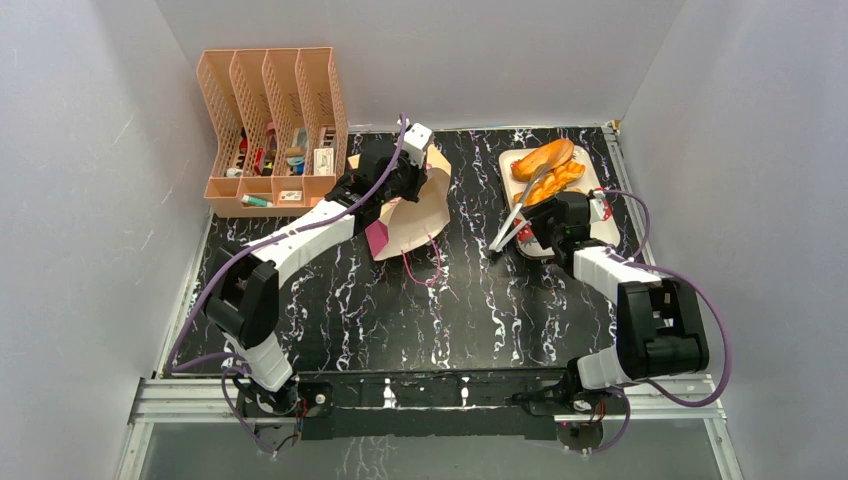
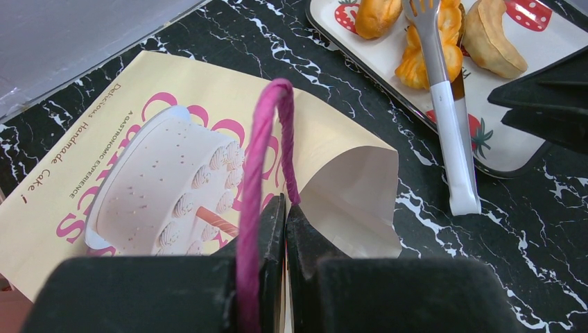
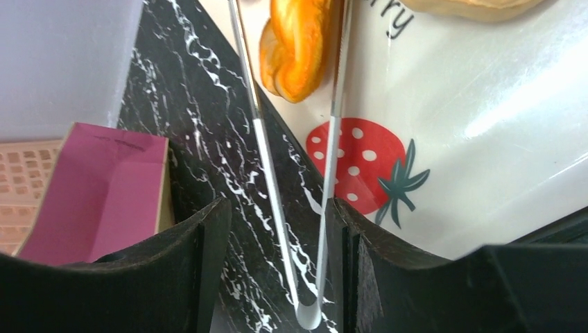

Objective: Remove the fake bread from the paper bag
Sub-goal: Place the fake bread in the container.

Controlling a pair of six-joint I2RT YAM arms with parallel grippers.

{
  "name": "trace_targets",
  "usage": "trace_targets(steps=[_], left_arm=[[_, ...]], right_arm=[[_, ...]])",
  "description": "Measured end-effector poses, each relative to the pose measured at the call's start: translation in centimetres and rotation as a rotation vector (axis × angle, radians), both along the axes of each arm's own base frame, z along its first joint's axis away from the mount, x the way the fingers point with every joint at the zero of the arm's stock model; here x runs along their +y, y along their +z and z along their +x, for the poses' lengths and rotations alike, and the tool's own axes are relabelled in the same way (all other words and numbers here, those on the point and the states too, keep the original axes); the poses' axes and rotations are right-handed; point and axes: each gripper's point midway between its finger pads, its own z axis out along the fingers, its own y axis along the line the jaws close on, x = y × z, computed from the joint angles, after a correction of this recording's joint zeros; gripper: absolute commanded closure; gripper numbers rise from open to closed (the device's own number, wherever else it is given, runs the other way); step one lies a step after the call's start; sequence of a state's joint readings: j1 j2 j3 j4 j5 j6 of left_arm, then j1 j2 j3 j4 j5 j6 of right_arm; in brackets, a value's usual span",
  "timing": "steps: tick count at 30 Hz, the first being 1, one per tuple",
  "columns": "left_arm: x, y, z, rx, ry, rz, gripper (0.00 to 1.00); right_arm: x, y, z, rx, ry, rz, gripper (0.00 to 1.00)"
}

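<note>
Black tabletop (image 1: 400,320); left pincer (image 2: 286,209) grips paper bag's (image 2: 139,139) handle (image 2: 258,139).

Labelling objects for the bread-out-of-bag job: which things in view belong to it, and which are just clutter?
Job: paper bag, fake bread, tongs, strawberry tray holding the bread.
Lying about: peach file rack, small items in its slots.

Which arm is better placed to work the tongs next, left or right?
Right: the right hand straddles the tongs, whose tips lie by the bread on the tray. The left hand is shut on the pink handle of the paper bag.
</note>
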State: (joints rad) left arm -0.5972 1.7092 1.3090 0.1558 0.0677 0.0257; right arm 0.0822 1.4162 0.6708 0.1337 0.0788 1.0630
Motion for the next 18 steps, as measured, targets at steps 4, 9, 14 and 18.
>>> trace_targets(steps=[4, 9, 14, 18], left_arm=[[0.0, 0.0, 0.0, 0.0, 0.0, 0.0, 1.0], [0.0, 0.0, 0.0, 0.0, 0.0, 0.0, 1.0], [0.0, 0.0, 0.0, 0.0, 0.0, 0.0, 1.0], [0.0, 0.0, 0.0, 0.0, 0.0, 0.0, 1.0]], right_arm=[[0.3, -1.7, -0.2, 0.046, 0.022, -0.005, 0.47], [0.5, -3.3, -0.4, 0.086, 0.039, -0.003, 0.48], [0.8, -3.6, -0.3, 0.09, 0.053, 0.005, 0.48], [0.9, -3.3, 0.0, 0.072, 0.058, 0.004, 0.48]])
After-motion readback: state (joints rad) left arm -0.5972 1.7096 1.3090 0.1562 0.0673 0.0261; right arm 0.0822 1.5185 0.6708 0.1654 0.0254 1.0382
